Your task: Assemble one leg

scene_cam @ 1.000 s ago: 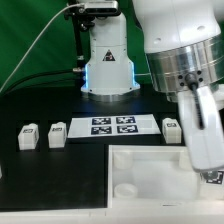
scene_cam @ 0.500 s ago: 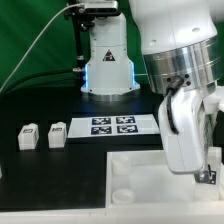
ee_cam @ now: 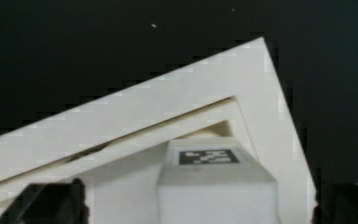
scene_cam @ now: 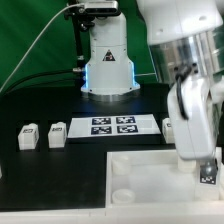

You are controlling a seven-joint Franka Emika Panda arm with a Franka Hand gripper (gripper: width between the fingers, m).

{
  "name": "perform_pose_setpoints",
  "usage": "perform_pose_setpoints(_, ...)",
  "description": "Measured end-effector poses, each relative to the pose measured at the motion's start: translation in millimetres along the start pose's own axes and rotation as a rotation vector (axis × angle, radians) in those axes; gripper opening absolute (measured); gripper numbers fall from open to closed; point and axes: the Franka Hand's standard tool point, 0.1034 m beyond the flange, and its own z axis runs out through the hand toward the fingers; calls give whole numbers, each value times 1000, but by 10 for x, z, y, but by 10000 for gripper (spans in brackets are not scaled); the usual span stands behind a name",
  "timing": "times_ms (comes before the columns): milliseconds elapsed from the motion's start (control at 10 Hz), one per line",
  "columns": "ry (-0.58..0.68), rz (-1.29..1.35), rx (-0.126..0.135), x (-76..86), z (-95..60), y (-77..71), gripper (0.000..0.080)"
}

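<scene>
Hanging low over the large white square piece (scene_cam: 150,170), the gripper (scene_cam: 207,168) sits at the exterior view's right, its body hiding most of what lies under it. In that view a small tagged block shows at the fingertips, just above the square piece's right part. Wrist view: a white block with a black-and-white tag on its top, the leg (ee_cam: 208,178), stands between the two dark fingers (ee_cam: 48,203), one on each side of it; a corner of the square piece (ee_cam: 247,85) spreads behind it against the black table (ee_cam: 87,50). The fingers are set wide about the leg, and the pads do not press on it, though their tips fall at the picture's edge. Landmark for the rest is the marker board (scene_cam: 112,125), the flat white strip of four tags lying on the table. To the exterior view's left of the board, just beside its end, stands one loose leg (scene_cam: 57,133); further left stands another (scene_cam: 28,137), the two near each other but apart. At the board's other end, to the exterior view's right, a further white block (scene_cam: 170,127) peeks out from behind the arm, partly hidden. Behind the board rises the robot base (scene_cam: 108,60), white with a blue glow at its foot and a green backdrop (scene_cam: 30,40) beyond. The square piece lies nearer the camera than the board, a round socket (scene_cam: 126,192) showing near its front left corner.
</scene>
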Motion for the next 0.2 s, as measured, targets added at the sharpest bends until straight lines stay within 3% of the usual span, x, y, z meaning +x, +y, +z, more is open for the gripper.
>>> perform_pose_setpoints(200,-1,-6,0,-20,-6,4,649)
